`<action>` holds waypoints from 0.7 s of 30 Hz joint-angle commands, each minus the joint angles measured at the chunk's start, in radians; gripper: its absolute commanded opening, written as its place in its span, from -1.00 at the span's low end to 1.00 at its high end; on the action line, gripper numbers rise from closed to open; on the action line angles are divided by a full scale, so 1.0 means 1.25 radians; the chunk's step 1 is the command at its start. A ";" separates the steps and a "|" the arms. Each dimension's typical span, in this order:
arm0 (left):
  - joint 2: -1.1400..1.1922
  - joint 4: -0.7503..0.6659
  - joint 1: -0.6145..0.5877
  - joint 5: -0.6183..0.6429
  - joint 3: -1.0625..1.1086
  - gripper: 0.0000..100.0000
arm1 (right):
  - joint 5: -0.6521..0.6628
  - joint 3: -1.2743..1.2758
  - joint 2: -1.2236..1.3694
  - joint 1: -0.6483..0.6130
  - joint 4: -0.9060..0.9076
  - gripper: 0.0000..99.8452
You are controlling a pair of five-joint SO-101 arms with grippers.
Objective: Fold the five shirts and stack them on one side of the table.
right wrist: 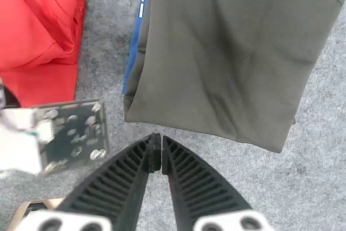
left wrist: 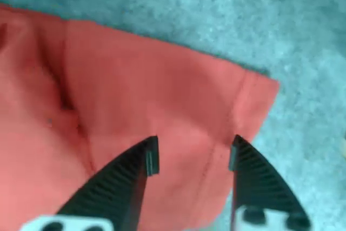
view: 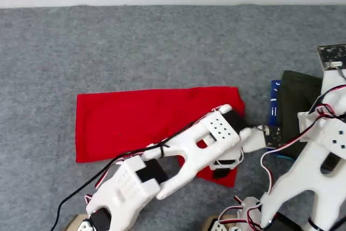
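Now the left gripper (left wrist: 193,154) is part open over the red shirt (left wrist: 135,96).
Pinching too shallow, it would probably risk the hem slipping free.

The light is bright and soft all over the grey table (view: 162,41) in the high view. The white left arm (view: 211,133) drops a dark shadow on the red shirt (view: 130,120), at 5 o'clock. In the left wrist view, shadows sit in the shirt's folds at 9 o'clock. In the right wrist view, the dark shirt (right wrist: 232,52) has a thin shadow under its edge at 6 o'clock
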 commanded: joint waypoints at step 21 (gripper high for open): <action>-0.065 0.090 -0.005 0.010 -0.104 -0.97 | -0.005 -0.005 -0.021 0.007 0.030 -0.97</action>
